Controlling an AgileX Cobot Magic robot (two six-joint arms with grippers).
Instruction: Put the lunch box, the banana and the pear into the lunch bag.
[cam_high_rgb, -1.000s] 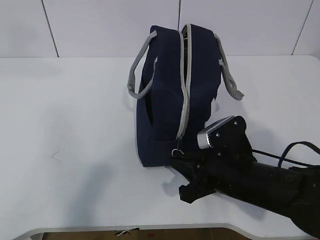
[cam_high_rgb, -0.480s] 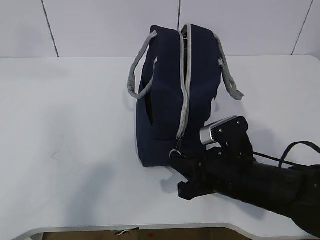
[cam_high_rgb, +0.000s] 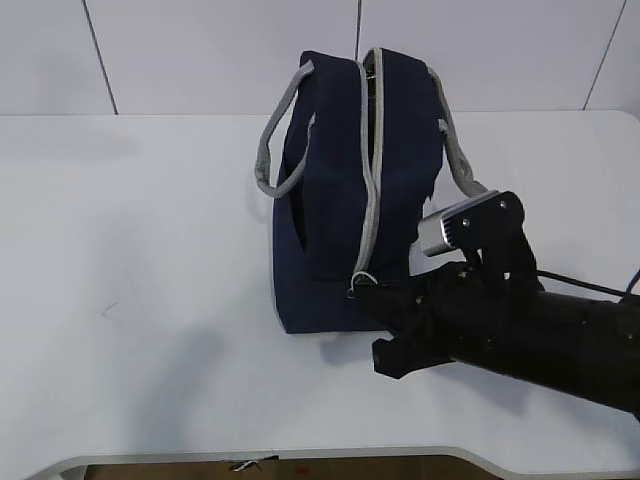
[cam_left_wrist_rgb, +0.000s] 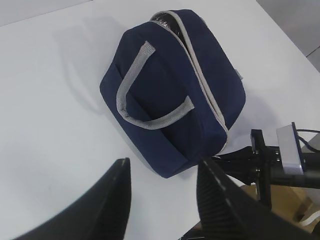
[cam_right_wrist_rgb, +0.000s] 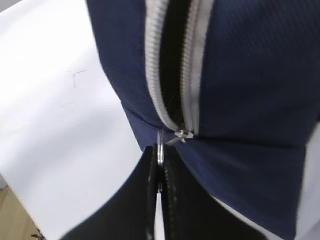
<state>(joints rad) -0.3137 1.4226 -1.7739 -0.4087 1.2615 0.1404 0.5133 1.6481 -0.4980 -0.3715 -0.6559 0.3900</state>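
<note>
Right gripper (cam_right_wrist_rgb: 159, 172) pinched shut on ring pull (cam_right_wrist_rgb: 160, 150); lunch bag (cam_high_rgb: 340, 190) directly ahead of fingertips. Left gripper (cam_left_wrist_rgb: 162, 192) half open, empty.

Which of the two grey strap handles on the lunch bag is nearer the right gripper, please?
The handle on the right side of the lunch bag, drooping just above the right gripper; the other handle hangs off the far left side.

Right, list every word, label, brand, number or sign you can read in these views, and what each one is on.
None can be read.
Lunch bag: plain navy fabric and grey zipper, with no print showing; a small tab on its side seam is too small to read.
Right gripper and its silver camera housing: no legible marking.
Table: blank.
</note>
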